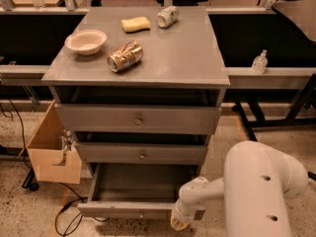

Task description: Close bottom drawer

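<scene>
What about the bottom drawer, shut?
No, the bottom drawer is pulled out, inside showing; the gripper sits at its front's right end.

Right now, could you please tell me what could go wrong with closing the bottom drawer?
The gripper sits at the bottom drawer front near its right end, away from the knob, so a push may skew and jam it. The cable lies by the left corner and might snag.

Legible text: none.
Printing on the crushed tan can (125, 56) and the silver can (167, 17), both lying on the cabinet top (182, 53), cannot be read, nor can the pump bottle (259, 62) label. The gripper (178, 224) is low at the right end of the open bottom drawer (133, 209) front.
</scene>
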### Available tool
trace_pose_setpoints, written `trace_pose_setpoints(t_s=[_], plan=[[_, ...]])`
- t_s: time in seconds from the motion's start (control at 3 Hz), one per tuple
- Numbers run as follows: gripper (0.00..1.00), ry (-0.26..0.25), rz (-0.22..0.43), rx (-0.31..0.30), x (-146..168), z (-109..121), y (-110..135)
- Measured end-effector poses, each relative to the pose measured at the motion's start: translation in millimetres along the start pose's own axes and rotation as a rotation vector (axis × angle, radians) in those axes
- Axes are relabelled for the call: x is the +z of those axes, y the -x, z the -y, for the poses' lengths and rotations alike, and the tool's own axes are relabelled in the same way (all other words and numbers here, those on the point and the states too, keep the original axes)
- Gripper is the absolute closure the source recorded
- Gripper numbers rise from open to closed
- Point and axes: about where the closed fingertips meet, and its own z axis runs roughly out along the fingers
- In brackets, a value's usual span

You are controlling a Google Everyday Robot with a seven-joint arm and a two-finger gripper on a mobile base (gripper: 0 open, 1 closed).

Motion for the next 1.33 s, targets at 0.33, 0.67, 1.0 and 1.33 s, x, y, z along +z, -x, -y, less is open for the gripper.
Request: trace_pose_setpoints(t_s=[0.33, 0.67, 1.0, 1.33], plan=[[1.0, -0.009, -0.043, -0.057, 11.1, 6.4, -16.2], [1.0, -0.029, -0.062, -0.091, 17.7, 12.9, -33.0], [1.0, -0.038, -0.088, -0.107, 19.4, 17.0, -46.3], [1.0, -0.038, -0.088, -0.107, 19.4, 16.7, -46.1]])
